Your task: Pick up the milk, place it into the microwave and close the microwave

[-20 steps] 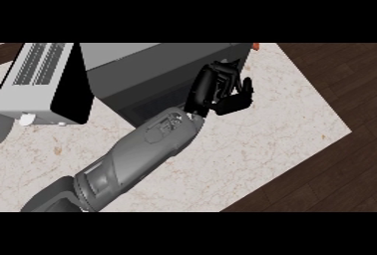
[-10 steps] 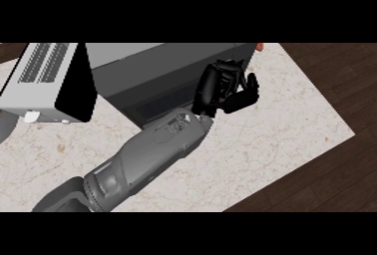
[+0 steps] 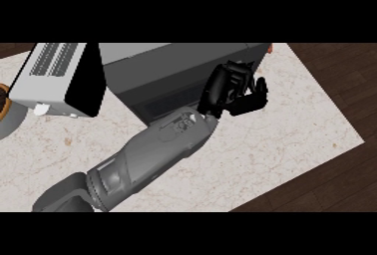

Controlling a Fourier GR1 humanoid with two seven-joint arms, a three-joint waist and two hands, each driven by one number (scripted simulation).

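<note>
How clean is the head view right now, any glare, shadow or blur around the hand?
Head view: even light, no glare or blur; the black hand sits against the dark grey appliance, so its outline is hard to separate; the pale counter reads clearly.

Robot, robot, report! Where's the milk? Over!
Left hand by the microwave, grip unclear. Right hand out of view. Milk not in sight; hand may be hiding it.
</note>
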